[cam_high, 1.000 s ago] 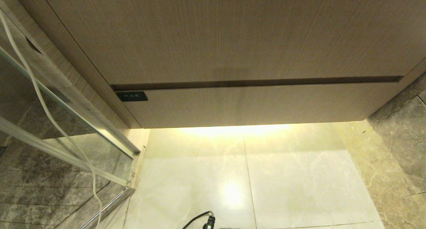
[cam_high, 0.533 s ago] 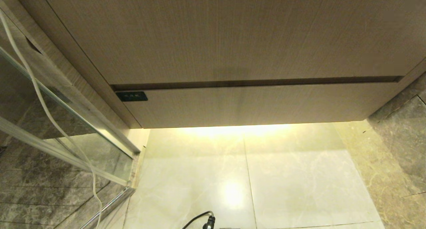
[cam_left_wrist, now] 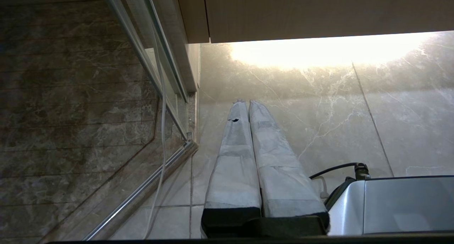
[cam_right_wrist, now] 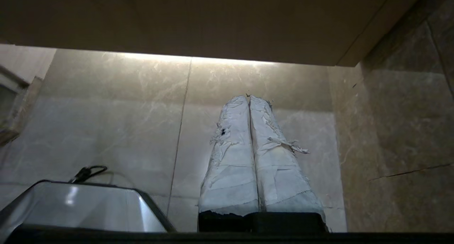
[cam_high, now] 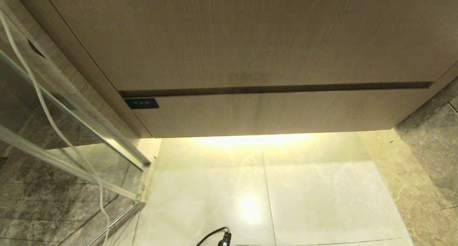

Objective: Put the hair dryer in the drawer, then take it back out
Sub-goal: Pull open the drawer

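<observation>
Unchanged from a second ago in head view, drawer (cam_high: pixel 264 112) shut under taller panel (cam_high: pixel 243 38), hair dryer unseen; left gripper (cam_left_wrist: pixel 244 103) and right gripper (cam_right_wrist: pixel 248 96) below drawer, pressed closed, empty; risk: handleless front resisting taped fingertips.

Ahead of me: drawer (cam_high: pixel 264 112) shut, under taller panel (cam_high: pixel 243 38), label (cam_high: pixel 141 103) at its left end. Floor tiles (cam_high: pixel 304 196) below and before it. Glass partition (cam_high: pixel 68 131) on my left, cord (cam_high: pixel 46 113) hanging along it (cable plug (cam_high: pixel 224 237) nearest me).
</observation>
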Tool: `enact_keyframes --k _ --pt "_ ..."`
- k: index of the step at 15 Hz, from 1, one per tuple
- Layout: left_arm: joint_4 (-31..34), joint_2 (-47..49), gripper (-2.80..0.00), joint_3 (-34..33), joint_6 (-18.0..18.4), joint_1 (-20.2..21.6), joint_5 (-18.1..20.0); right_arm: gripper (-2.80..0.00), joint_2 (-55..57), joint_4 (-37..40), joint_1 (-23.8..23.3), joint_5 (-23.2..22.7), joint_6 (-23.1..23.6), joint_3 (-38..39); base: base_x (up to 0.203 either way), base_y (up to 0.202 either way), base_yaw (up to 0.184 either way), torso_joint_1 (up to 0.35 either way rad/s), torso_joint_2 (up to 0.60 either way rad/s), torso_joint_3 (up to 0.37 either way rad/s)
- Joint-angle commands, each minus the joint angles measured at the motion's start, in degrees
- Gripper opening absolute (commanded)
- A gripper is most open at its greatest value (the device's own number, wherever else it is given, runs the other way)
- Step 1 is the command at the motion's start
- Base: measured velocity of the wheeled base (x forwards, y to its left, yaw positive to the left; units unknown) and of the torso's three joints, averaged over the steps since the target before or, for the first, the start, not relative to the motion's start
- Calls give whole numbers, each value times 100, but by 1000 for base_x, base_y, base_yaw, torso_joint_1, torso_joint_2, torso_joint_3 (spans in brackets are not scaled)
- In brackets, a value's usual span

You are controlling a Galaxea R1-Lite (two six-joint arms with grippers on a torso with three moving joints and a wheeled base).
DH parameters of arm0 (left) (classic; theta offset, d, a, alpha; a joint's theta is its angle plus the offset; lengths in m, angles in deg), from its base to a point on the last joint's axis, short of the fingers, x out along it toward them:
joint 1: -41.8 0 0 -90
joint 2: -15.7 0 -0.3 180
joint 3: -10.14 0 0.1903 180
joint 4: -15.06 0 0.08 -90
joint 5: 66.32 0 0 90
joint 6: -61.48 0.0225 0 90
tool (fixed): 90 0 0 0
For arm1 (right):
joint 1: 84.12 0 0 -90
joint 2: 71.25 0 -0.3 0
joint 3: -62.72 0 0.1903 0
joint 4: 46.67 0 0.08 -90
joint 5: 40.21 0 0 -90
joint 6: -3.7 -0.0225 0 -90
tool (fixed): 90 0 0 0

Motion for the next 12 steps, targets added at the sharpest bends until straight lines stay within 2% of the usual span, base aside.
enact_keyframes --k 1,3,5,6,8,9,12 --pt "-2 6 -280 -9 0 0 0 -280 2456 444 201 -185 -12 -1358 0 0 0 0 0 0" --pt "-2 6 -280 -9 0 0 0 -280 3895 646 410 -402 56 -2064 0 0 0 0 0 0" --pt "-2 6 -280 -6 0 0 0 -280 5147 720 581 -662 320 -2678 0 0 0 0 0 0" --pt "-2 2 -280 -9 0 0 0 0 5663 729 642 -816 488 -2925 0 0 0 0 0 0" --pt "5 6 -280 -1 0 0 0 0 6509 659 733 -1150 917 -3276 0 0 0 0 0 0" --pt "0 6 -280 -9 0 0 0 0 6860 579 756 -1275 1365 -3366 0 0 0 0 0 0" --pt "7 6 -280 -1 0 0 0 0 7469 286 735 -1408 3663 -3442 0 0 0 0 0 0"
